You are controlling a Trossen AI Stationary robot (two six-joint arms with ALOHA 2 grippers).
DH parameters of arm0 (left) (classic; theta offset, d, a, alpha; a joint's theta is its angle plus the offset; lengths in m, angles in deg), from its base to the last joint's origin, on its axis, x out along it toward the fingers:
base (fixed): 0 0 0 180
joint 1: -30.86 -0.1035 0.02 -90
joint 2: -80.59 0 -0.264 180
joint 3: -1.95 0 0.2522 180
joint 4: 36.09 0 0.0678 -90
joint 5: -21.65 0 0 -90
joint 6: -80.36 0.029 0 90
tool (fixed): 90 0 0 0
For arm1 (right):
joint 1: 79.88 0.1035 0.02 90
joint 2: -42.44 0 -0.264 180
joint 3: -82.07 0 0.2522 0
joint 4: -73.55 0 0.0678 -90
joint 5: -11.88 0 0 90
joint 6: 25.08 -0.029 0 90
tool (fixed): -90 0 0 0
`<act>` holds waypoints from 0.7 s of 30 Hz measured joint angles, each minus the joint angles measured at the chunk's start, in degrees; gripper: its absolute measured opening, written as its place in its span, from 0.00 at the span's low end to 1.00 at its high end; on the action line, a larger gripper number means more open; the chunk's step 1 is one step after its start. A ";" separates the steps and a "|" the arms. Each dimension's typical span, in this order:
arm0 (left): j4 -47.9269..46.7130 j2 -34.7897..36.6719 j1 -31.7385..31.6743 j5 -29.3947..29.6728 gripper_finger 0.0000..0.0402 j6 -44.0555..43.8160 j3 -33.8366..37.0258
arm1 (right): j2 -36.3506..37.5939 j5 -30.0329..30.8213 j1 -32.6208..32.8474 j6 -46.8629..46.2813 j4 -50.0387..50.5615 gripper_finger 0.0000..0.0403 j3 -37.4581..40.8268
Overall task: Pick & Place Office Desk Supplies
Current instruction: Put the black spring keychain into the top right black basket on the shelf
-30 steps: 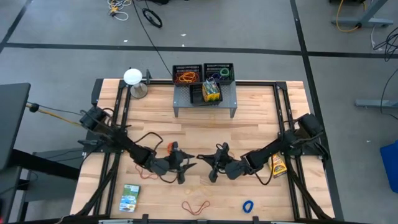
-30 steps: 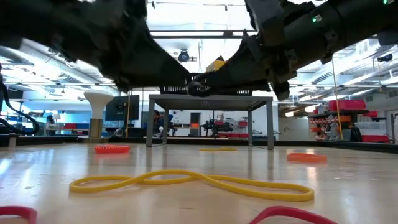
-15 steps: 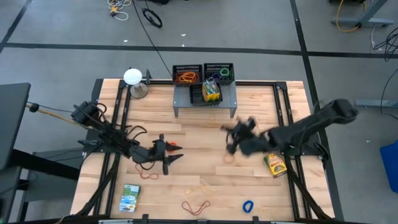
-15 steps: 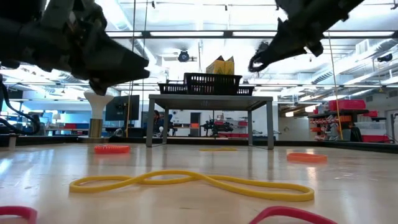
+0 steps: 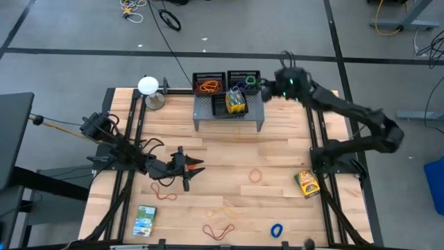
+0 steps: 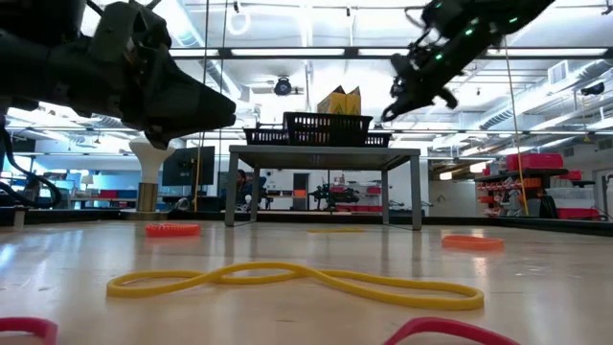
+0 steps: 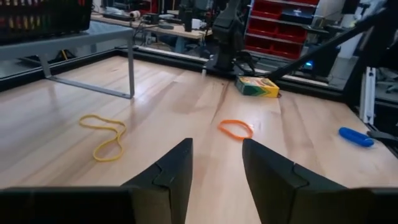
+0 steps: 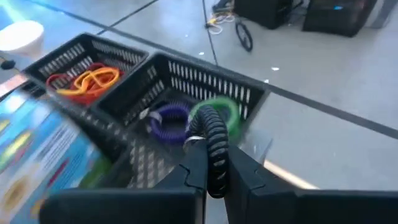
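My right gripper [image 5: 265, 85] hovers over the right black mesh tray [image 8: 186, 81] on the grey shelf [image 5: 229, 111], shut on a black rubber-band loop [image 8: 211, 134]. That tray holds a purple band [image 8: 169, 118] and a green band [image 8: 225, 111]. The left tray [image 8: 81, 56] holds orange and red bands. A yellow box [image 5: 236, 103] stands in the front tray. My left gripper [image 7: 216, 180] is open above the table's left middle, holding nothing. An orange band [image 5: 255, 175], a yellow band [image 7: 104, 134] and a blue band [image 5: 277, 229] lie flat on the table. My right gripper pinches the black rubber-band loop between its two fingers [image 8: 194, 167]. The loop's free part [image 8: 214, 127] sticks out beyond the fingertips, lifted clear above the right mesh tray. How far back it reaches between the fingers does not show.
A yellow-green box [image 5: 306, 183] lies by the right edge and a green-white box [image 5: 146, 220] near the left corner. Red bands [image 5: 164, 193] [image 5: 218, 230] lie on the near half. A white ball on a stand [image 5: 148, 87] is at the far left.
My right gripper has swung from the table's near middle, beside my left gripper, up and toward the far edge, and now stands over the right mesh tray. My left gripper has drawn back a little toward the table's left.
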 joint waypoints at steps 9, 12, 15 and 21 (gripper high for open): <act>0.61 0.00 -1.84 -2.06 0.36 0.22 0.00 | -19.88 -11.03 -5.38 4.32 9.45 0.07 -20.40; 0.59 0.00 -1.75 -2.21 0.36 0.18 0.00 | -23.50 -11.59 -5.36 5.08 12.20 0.07 -24.29; 0.48 0.00 -1.71 -2.25 0.36 0.04 -0.01 | -25.25 -12.43 -5.35 5.15 13.36 0.11 -25.40; 0.51 0.00 -1.71 -2.82 0.36 -0.41 0.00 | -25.18 -12.37 -5.25 5.72 13.31 0.25 -25.60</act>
